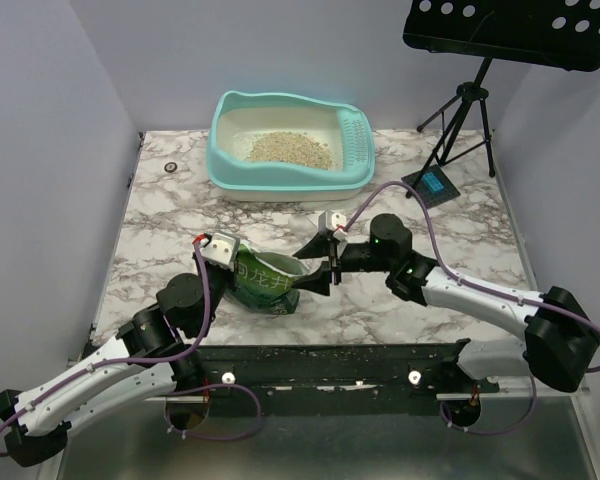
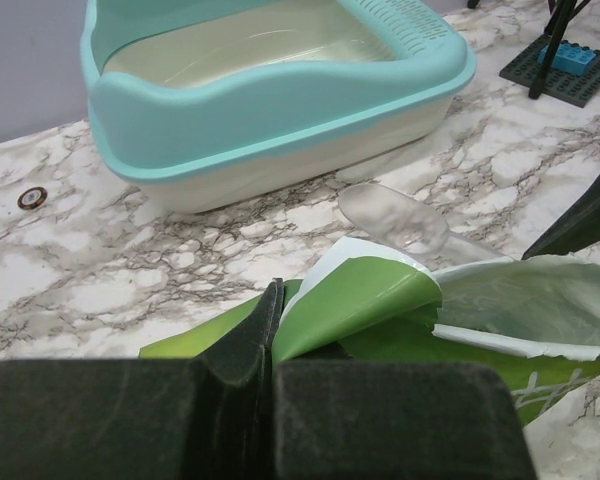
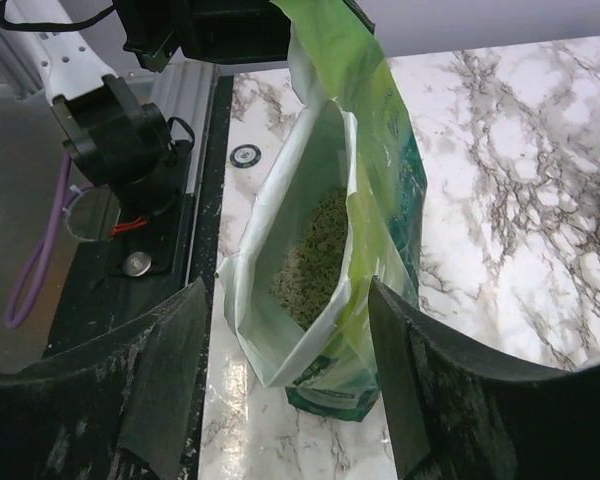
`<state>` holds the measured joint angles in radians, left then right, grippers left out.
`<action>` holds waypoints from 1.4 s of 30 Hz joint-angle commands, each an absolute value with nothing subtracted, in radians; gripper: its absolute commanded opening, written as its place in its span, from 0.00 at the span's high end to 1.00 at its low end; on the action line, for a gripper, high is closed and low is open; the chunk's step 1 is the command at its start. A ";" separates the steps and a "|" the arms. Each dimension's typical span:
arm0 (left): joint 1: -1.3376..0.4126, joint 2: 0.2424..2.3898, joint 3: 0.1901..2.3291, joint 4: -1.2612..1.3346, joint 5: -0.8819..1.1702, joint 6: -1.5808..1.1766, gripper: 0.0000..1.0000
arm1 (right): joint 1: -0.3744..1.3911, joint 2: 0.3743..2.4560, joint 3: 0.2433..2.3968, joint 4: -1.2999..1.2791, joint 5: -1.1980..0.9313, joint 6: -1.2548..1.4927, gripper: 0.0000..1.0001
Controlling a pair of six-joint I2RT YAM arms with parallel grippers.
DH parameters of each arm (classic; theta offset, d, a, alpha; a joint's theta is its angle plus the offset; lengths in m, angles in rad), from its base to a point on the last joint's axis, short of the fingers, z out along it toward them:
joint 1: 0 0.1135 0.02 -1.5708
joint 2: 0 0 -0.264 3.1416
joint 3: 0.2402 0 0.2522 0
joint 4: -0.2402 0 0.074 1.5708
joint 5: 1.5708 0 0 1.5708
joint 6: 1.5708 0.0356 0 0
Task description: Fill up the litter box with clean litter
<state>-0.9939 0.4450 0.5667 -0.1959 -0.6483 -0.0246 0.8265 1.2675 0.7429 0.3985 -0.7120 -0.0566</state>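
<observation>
The left gripper [image 2: 270, 325] is pinched tight on the upper flap of the pouch [image 2: 365, 300], with the glossy green film caught between its fingers. As I read it, this pinch keeps the torn mouth raised and gaping so that nothing runs out onto the table [image 1: 180, 215].

The right gripper [image 3: 290, 385] stands wide apart and has hold of nothing. Its two fingers [image 3: 160, 370] sit on either side of the pouch mouth and do not touch it. It looks placed to take the opposite lip, so that both arms can lift and tip the pouch together.

The right wrist view looks into the pouch, where tan litter [image 3: 315, 245] lies low against the white lining. The pouch lies tilted on the marble between the two arms, near the front edge and well apart from the box [image 1: 280, 180]. The box sits at the back of the table with only a thin heap of granules on its cream floor, and a clear scoop lies on the table in front of it. The filling looks only part done.

There is dark teal print and some pale line work on the pouch, but none of it can be read. I see no label on the box.
</observation>
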 commanded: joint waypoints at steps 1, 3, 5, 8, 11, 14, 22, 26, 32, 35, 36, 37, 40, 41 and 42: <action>-0.989 0.405 0.627 -0.008 -0.634 -0.063 1.00 | 0.857 1.324 0.721 0.584 -0.701 0.029 0.27; -0.989 0.400 0.626 -0.006 -0.637 -0.063 1.00 | 0.867 1.342 0.707 0.639 -0.683 0.049 0.27; -0.989 0.402 0.626 -0.005 -0.637 -0.063 1.00 | 0.871 1.362 0.683 0.734 -0.654 0.095 0.27; -0.989 0.403 0.624 -0.005 -0.637 -0.063 1.00 | 0.871 1.402 0.647 0.879 -0.621 0.167 0.27; -0.989 0.402 0.623 -0.005 -0.640 -0.063 1.00 | 0.871 1.437 0.609 1.012 -0.575 0.222 0.29; -0.988 0.400 0.620 -0.005 -0.638 -0.063 1.00 | 0.871 1.488 0.583 1.116 -0.557 0.273 0.43; -0.989 0.406 0.633 -0.006 -0.582 -0.086 1.00 | 0.865 1.456 0.502 1.312 -0.425 0.288 1.00; -0.989 0.471 0.705 -0.050 -0.500 -0.097 1.00 | 0.772 1.335 0.497 1.197 -0.517 0.293 1.00; -0.989 0.618 0.773 -0.058 -0.422 -0.156 1.00 | 0.566 1.204 0.587 0.886 -0.840 0.321 1.00; -0.989 0.667 0.770 -0.015 -0.361 -0.166 0.88 | 0.526 1.145 0.601 0.682 -0.855 0.282 1.00; -0.989 0.682 0.764 -0.006 -0.335 -0.166 0.83 | 0.525 1.122 0.577 0.649 -0.830 0.279 1.00; -0.989 0.692 0.755 -0.006 -0.309 -0.163 0.78 | 0.525 1.099 0.548 0.641 -0.807 0.284 1.00; -0.988 0.704 0.707 0.057 -0.238 -0.175 0.51 | 0.522 1.013 0.442 0.615 -0.718 0.304 1.00; -0.988 0.704 0.687 0.072 -0.215 -0.190 0.47 | 0.522 0.978 0.413 0.592 -0.689 0.304 1.00; -0.988 0.698 0.666 0.086 -0.197 -0.204 0.44 | 0.520 0.944 0.391 0.563 -0.661 0.302 1.00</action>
